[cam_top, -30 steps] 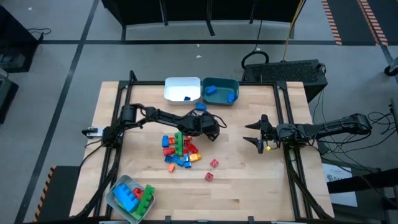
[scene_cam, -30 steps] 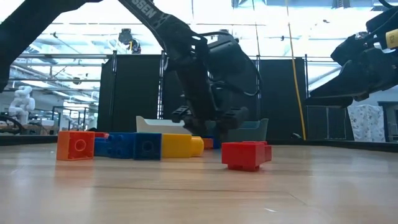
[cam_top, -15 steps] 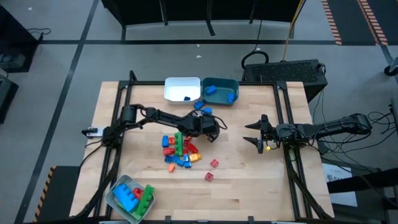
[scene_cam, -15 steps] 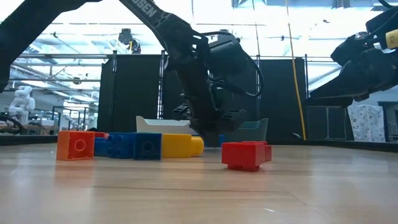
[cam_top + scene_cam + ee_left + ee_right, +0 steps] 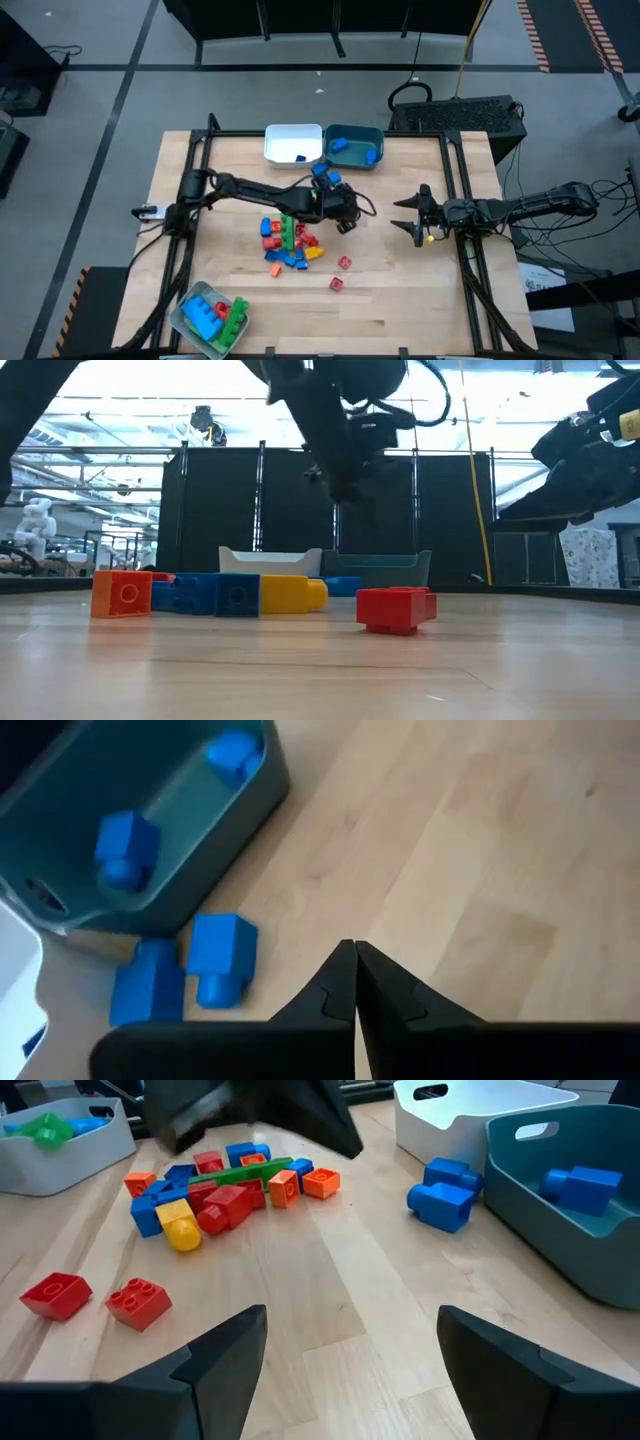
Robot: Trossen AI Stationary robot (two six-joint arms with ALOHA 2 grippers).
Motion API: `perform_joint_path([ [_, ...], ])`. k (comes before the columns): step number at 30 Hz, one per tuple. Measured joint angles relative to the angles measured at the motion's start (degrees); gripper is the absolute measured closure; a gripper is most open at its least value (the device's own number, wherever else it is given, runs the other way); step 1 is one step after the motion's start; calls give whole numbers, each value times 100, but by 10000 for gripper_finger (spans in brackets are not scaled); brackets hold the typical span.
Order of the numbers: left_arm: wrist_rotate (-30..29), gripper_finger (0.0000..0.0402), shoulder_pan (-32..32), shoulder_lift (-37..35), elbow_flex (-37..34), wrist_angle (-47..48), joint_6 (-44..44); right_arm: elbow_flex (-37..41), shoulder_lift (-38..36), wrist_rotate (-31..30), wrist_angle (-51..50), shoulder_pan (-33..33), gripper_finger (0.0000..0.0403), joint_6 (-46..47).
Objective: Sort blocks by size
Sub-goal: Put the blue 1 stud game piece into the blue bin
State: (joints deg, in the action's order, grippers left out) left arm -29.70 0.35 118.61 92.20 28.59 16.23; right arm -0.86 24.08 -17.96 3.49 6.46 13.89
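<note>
The left gripper (image 5: 355, 960) is seen raised above the wooden table (image 5: 420, 290), its dark fingers pressed together on nothing. Two blue studded plastic blocks (image 5: 190, 975) lie on the table just outside the teal plastic bin (image 5: 200, 830), ahead of the fingertips and to one side, nearer the left arm than the right. The main pile of mixed coloured bricks (image 5: 288, 242) lies just behind that claw, toward the table's front. The right gripper (image 5: 345, 1340) waits well apart at the table's right, fingers spread wide.
</note>
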Motion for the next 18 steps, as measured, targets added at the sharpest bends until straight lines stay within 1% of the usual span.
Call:
perform_joint_path([
  [3,812,376,358,-9,79,189,-181,0,32,0,0,-1,124,-17],
  [6,1485,344,564,-7,79,293,-389,0,72,2,0,-2,124,-15],
  [14,1449,225,735,45,81,441,-465,0,141,2,0,0,124,-13],
  [18,1312,184,754,126,68,569,-258,0,157,2,-1,0,124,-11],
])
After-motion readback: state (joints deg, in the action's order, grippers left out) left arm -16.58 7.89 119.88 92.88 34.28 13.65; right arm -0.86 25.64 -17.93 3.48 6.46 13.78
